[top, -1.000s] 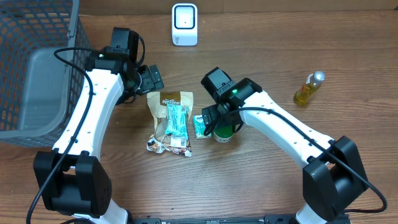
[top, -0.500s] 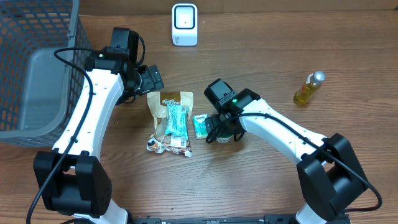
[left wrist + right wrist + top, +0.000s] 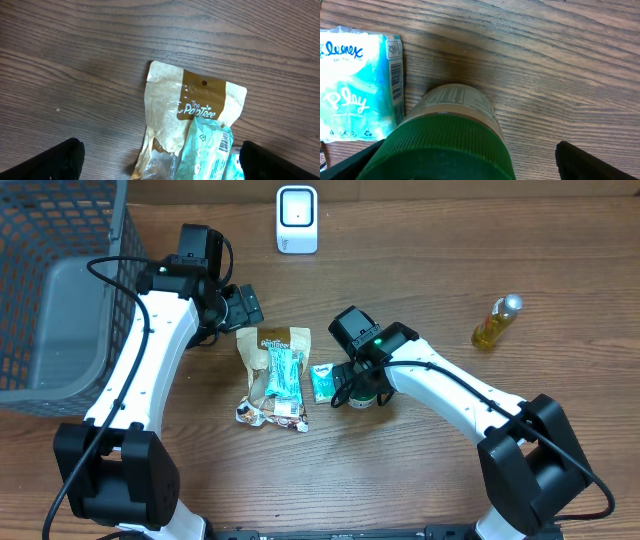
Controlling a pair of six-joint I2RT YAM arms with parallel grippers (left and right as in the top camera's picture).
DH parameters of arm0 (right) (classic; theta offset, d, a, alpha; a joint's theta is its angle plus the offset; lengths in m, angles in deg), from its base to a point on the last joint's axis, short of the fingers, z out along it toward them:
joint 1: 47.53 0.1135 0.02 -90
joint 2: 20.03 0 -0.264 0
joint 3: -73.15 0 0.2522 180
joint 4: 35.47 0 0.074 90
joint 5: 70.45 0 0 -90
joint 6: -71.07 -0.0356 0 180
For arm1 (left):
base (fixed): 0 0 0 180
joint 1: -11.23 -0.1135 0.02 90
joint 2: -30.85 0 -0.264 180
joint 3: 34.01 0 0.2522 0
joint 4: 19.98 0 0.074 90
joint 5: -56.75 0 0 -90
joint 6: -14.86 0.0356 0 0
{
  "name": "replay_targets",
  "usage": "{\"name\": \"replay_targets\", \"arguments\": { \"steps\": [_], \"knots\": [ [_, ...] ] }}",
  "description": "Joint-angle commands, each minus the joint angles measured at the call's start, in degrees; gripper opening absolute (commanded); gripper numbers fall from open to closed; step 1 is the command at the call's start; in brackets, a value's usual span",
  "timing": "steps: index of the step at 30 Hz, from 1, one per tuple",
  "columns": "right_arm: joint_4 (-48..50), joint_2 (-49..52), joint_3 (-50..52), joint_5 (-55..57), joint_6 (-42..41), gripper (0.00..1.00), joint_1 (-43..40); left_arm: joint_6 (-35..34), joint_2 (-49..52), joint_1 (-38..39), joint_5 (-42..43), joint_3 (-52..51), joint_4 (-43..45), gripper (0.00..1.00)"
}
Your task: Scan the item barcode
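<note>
1. Scanner [image 3: 297, 219] — white unit, far edge of table [image 3: 430, 240], about centre.
2. Jar [image 3: 450, 135], green lid, pale label w/ small print. It stands upright on the table just right of the tissue pack, well apart from the scanner.
3. R gripper [image 3: 470, 165] is directly over the jar. Its fingers [image 3: 592, 160] are spread wide w/ the lid between them. One finger is clearly off the lid and the other is close beside it; can't tell if that one touches.
4. Tissue pack [image 3: 355, 85], teal and white, lying flat, barcode on the edge nearest the jar.
5. Snack pouch [image 3: 170, 105], brown and cream, lying flat left of the tissue pack. A teal packet [image 3: 205, 150] lies on top of it, barcode showing.
6. L gripper [image 3: 248, 308] hovers near the pouch's top end, fingers [image 3: 50, 160] spread, nothing between them.
7. Oil bottle [image 3: 497, 322], yellow, standing upright far right, well apart from the rest.
8. Wire basket [image 3: 40, 290], grey, at the left edge.
</note>
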Motion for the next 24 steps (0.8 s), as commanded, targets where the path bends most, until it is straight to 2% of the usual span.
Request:
{"name": "replay_targets", "arguments": {
  "steps": [1, 3, 7, 10, 18, 24],
  "knots": [
    [-0.15, -0.87, 0.15, 0.61, -0.74, 0.92, -0.2, 0.66, 0.13, 0.02, -0.02, 0.87, 0.07, 1.0],
    [-0.24, -0.87, 0.15, 0.63, -0.74, 0.79, -0.2, 0.66, 0.13, 0.02, -0.02, 0.87, 0.07, 1.0],
    [-0.61, -0.87, 0.15, 0.83, -0.76, 0.76, -0.35, 0.66, 0.13, 0.02, -0.02, 0.87, 0.07, 1.0],
    [-1.31, -0.87, 0.15, 0.85, -1.07, 0.69, -1.77, 0.66, 0.13, 0.02, -0.02, 0.87, 0.07, 1.0],
    [-4.11, -0.87, 0.15, 0.61, -2.54, 0.67, -7.56, 0.66, 0.13, 0.02, -0.02, 0.87, 0.07, 1.0],
    [-4.0, -0.87, 0.15, -1.86, -2.51, 0.67, -8.72, 0.63, 0.13, 0.02, -0.02, 0.87, 0.07, 1.0]
  ]
}}
